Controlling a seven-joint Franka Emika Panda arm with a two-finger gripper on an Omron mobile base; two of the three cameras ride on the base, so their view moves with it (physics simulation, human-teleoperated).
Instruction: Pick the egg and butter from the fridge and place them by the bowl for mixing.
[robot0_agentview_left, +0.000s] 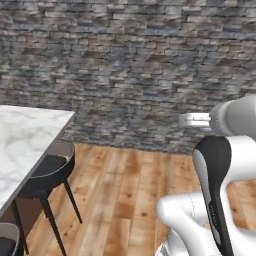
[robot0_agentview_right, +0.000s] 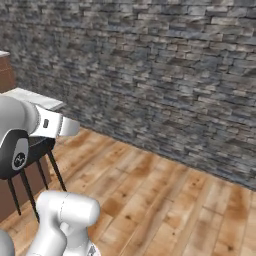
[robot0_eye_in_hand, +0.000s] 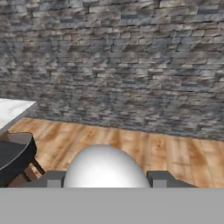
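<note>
Between the two dark fingers sat the smooth white rounded egg, clamped on both sides; the white marble surface lay off to the left, no bowl in sight.

- Open wooden floor ahead, up to the stone wall.
- To the left, blocked by marble counter and dark stools beside it.

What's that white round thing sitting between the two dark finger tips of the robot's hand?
That's the egg. In the hand view it sits between the fingers of the hand, gripped from both sides.
</note>
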